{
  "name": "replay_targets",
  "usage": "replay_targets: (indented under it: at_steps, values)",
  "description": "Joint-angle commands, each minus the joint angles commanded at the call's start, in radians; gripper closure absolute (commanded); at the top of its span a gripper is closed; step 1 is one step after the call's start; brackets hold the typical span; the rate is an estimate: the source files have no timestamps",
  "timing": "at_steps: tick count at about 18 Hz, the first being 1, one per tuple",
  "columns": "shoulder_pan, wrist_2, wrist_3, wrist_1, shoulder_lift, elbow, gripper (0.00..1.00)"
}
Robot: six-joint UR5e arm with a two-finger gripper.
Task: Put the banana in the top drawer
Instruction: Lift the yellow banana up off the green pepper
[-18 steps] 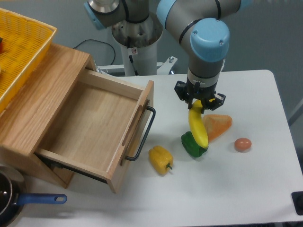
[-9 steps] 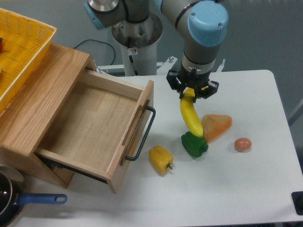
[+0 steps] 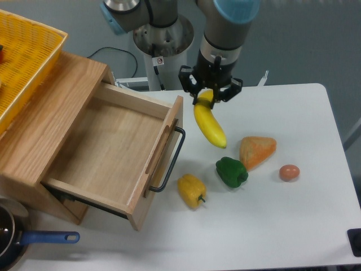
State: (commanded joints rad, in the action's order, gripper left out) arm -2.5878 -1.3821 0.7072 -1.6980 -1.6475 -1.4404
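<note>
It looked like a robotics lab, probably a test bench rather than a real kitchen. An industrial arm's base (image 3: pixel 163 39) was bolted at the far edge of a plain white table (image 3: pixel 293 226), with a cable (image 3: pixel 115 53) trailing behind against a bare grey wall. Toy food, such as a green pepper (image 3: pixel 232 172), lay on the worktop.

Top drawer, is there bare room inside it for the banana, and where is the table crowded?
The top drawer shows bare wood across its whole floor. The banana hangs from the gripper just right of the drawer front. Crowded: yellow pepper, green pepper, orange wedge, egg.
</note>
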Motion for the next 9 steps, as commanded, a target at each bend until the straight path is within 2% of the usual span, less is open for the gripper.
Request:
replay_targets:
  at_steps: [9]
  values:
    - [0.0,0.06,-0.015,-0.077,0.043,0.037,0.6]
